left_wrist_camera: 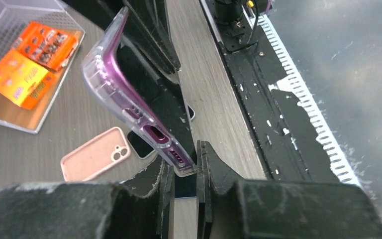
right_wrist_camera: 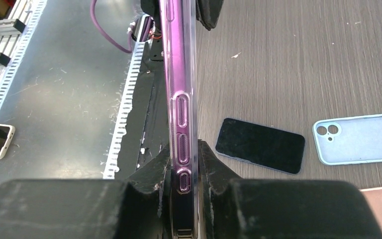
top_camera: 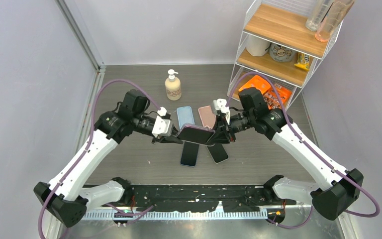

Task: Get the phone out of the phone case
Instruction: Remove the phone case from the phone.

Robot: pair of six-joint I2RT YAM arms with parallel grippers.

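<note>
The separating step is in hand and, by the look of it, is not yet completed. The phone (top_camera: 197, 134) is held clear of the table (top_camera: 134, 154), over its middle, and is seated in the purple-tinted clear phone case (left_wrist_camera: 110, 82). It is gripped from both ends: the left gripper (top_camera: 175, 135) is closed on the end at 9 o'clock, the right gripper (top_camera: 220, 133) on the end at 3 o'clock.

In the left wrist view the jaws are seen almost closed on a corner of the case, with only its thickness between them. In the right wrist view they are pinched across the button edge in the same way. The far end of the case is seen fitted round the phone's corner in the left wrist view, which suggests it is not yet being peeled.

A blue case (top_camera: 185, 117) and a pink case (top_camera: 206, 117) are laid at 12 o'clock of the held phone, and two black phones (top_camera: 189, 154) at 6 o'clock.

Next, the case rim must be flexed off one corner while the phone body is pinned. A pinch across both would lock them together, so one grip is likely to need shifting to the case lip alone.
</note>
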